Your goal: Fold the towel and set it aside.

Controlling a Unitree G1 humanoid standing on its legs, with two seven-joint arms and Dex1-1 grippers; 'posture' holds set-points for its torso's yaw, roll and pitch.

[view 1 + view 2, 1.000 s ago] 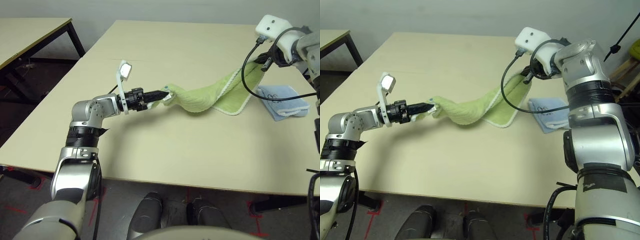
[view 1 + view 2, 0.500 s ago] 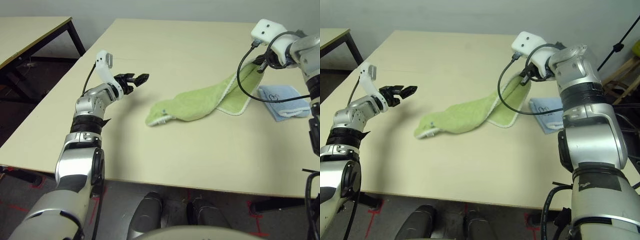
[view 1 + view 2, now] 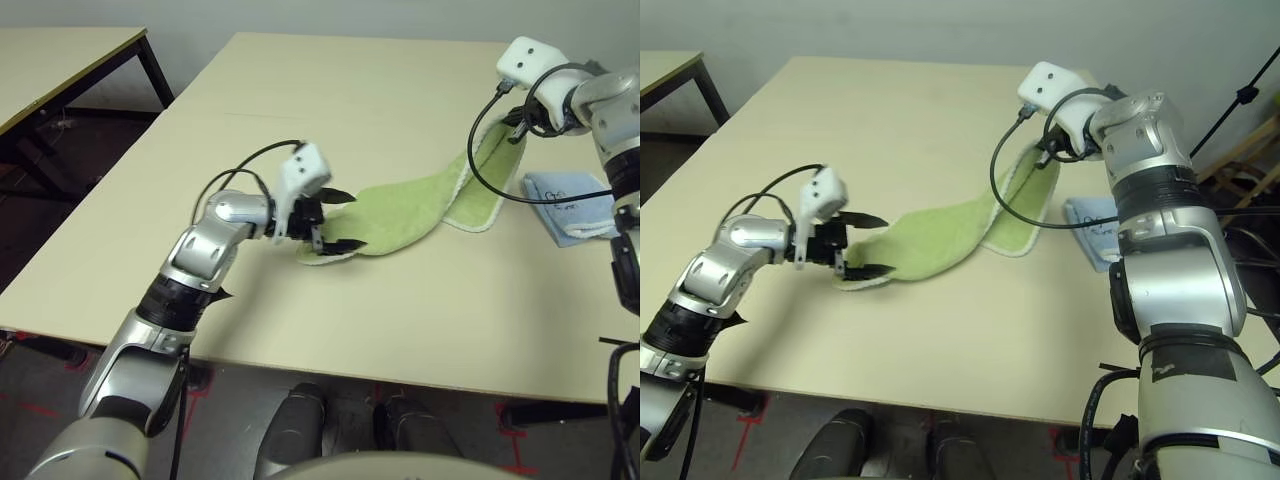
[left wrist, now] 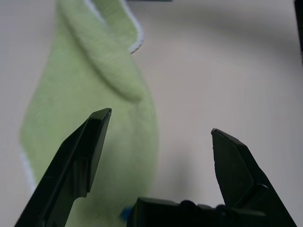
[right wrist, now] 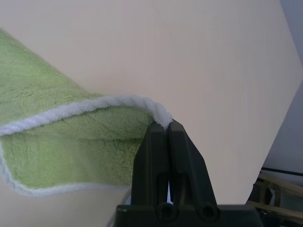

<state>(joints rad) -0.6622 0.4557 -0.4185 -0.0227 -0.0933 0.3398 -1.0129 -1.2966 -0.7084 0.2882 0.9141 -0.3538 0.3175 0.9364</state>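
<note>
The light green towel (image 3: 410,205) lies stretched in a long strip across the table (image 3: 330,110). Its left end rests flat near the table's middle. Its right end is lifted off the surface. My left gripper (image 3: 335,222) hovers open over the left end, one finger over the towel and the other over bare table. In the left wrist view, the fingers (image 4: 90,142) stand wide apart above the towel's edge. My right gripper (image 5: 163,126) is shut on the white stitched edge of the towel (image 5: 57,137), holding that corner up at the far right (image 3: 512,128).
A small light blue folded cloth (image 3: 570,200) lies on the table just right of the towel, under the right arm's black cable (image 3: 480,150). A second table (image 3: 60,60) stands at the far left across a gap of floor.
My left gripper let go of the towel's left end, which dropped flat onto the table. It swung away left, then came back open over that end. The right gripper kept its hold.
</note>
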